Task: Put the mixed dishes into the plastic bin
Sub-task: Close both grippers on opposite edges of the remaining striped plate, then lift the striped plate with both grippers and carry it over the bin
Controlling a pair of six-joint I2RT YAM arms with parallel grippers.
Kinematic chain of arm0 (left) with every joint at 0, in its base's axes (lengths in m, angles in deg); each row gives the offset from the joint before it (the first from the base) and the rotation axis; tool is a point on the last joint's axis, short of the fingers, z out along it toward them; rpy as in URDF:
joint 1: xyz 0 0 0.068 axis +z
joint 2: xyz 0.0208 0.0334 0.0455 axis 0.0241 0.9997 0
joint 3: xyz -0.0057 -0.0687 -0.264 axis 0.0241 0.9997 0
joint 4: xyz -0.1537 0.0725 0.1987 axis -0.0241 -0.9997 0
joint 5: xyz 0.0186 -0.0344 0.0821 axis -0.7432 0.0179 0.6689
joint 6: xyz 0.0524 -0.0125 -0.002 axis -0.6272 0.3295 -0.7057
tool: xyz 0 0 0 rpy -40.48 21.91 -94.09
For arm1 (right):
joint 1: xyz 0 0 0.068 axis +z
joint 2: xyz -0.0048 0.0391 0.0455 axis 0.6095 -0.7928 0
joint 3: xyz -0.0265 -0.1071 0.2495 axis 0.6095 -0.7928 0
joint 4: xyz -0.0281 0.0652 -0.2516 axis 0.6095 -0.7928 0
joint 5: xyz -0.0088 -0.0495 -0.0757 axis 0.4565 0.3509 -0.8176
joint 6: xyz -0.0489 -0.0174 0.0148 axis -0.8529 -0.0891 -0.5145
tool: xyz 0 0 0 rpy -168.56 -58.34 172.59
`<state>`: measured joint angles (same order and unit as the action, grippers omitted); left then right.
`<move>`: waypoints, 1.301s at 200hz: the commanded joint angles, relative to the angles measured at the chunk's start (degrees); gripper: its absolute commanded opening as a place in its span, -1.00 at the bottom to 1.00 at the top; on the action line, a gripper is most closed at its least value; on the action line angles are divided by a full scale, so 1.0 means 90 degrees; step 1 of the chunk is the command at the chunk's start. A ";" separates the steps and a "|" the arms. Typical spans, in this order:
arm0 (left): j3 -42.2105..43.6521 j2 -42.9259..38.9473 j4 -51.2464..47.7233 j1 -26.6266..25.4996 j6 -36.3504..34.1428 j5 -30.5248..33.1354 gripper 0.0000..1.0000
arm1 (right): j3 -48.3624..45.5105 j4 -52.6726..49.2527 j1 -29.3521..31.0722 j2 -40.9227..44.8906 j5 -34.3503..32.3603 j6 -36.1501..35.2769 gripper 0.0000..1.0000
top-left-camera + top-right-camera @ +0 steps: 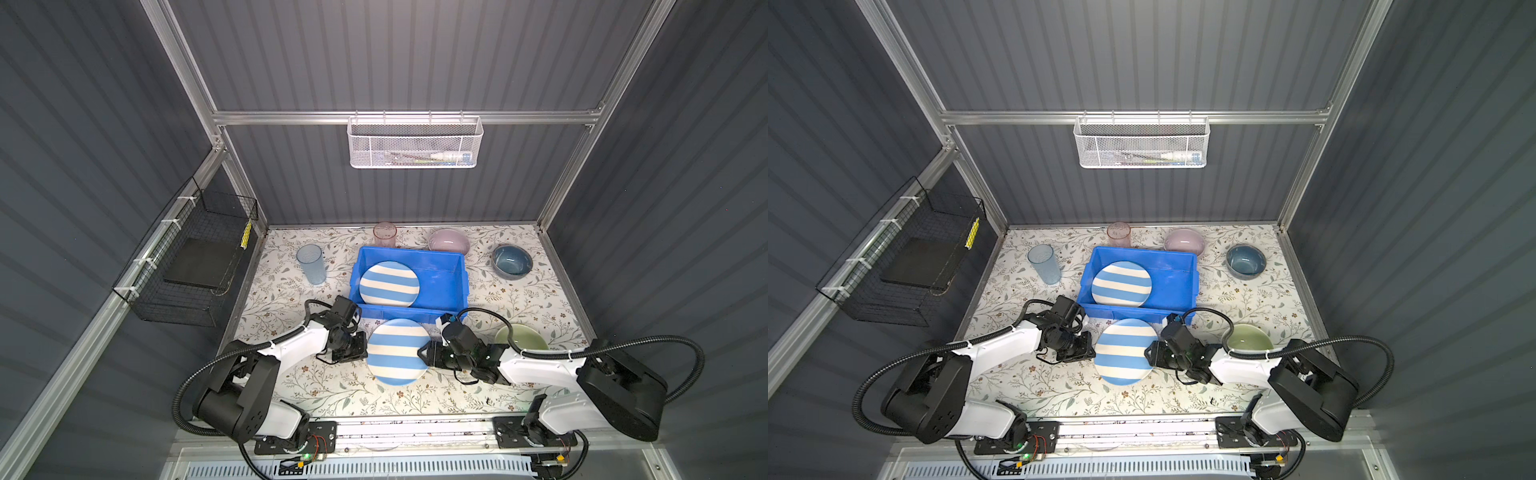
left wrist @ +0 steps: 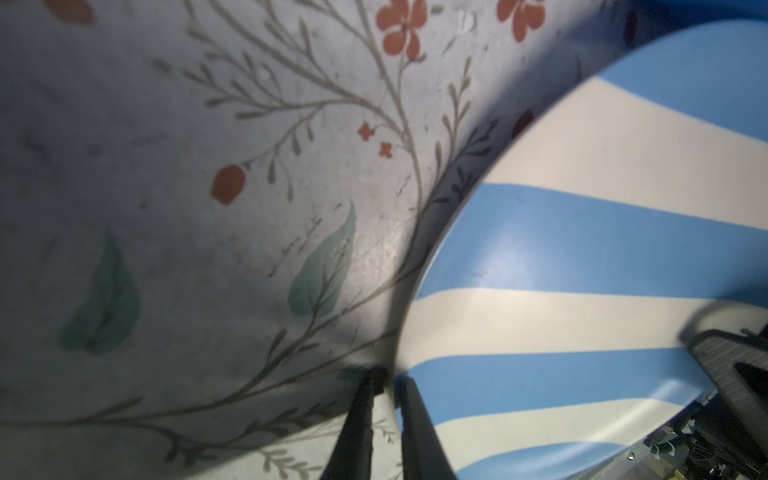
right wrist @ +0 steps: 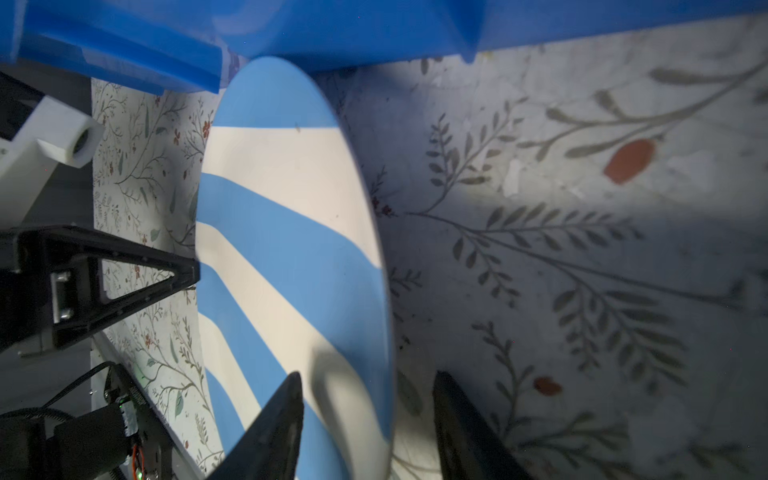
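A blue-white striped plate (image 1: pixel 397 351) (image 1: pixel 1126 351) lies on the floral table just in front of the blue plastic bin (image 1: pixel 442 286) (image 1: pixel 1177 286). My left gripper (image 1: pixel 365 353) (image 2: pixel 392 382) is at the plate's left edge, its fingers pinched on the rim. My right gripper (image 1: pixel 424 353) (image 3: pixel 365 382) is at the right edge, open, with one finger over the plate and the other beyond the rim. A second striped plate (image 1: pixel 388 284) leans inside the bin. On the table stand a blue tumbler (image 1: pixel 311 264), pink tumbler (image 1: pixel 385 235), lilac bowl (image 1: pixel 449 241), dark blue bowl (image 1: pixel 512 261) and pale green bowl (image 1: pixel 523 338).
A white mesh basket (image 1: pixel 415 143) hangs on the back wall and a black wire basket (image 1: pixel 195 266) on the left wall. The pale green bowl sits close behind the right arm. The bin's near wall (image 3: pixel 374 29) is right beyond the plate.
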<state>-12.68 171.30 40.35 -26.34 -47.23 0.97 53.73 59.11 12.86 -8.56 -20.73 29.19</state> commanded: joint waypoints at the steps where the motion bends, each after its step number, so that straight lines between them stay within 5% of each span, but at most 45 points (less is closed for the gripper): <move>1: 0.0128 0.0311 -0.0399 -0.0035 -0.0127 0.0398 -0.69 | -0.0073 0.0347 0.0043 0.0120 0.0235 -0.0005 0.02; 56: 0.0129 0.0384 -0.0321 -0.0044 -0.0165 0.0482 -0.70 | -0.0018 0.0372 0.0043 0.0173 0.0227 0.0024 -0.14; 130: 0.0135 0.0157 -0.0324 -0.0044 -0.0143 0.0469 -0.69 | -0.0042 0.0197 0.0033 0.0241 0.0435 0.0076 -0.59; 221: -0.0536 -0.0680 -0.1185 -0.0044 -0.0125 0.0662 -0.37 | 0.0354 -0.0378 -0.0011 0.0301 0.0821 -0.0246 -0.78; 260: -0.1089 -0.1040 -0.1733 -0.0036 -0.0075 0.1286 -0.24 | 0.0574 -0.0869 -0.0059 0.0597 0.0849 -0.0515 -0.82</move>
<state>-19.13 164.45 29.56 -26.45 -47.65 7.90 57.49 57.12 12.73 -5.04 -12.95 27.88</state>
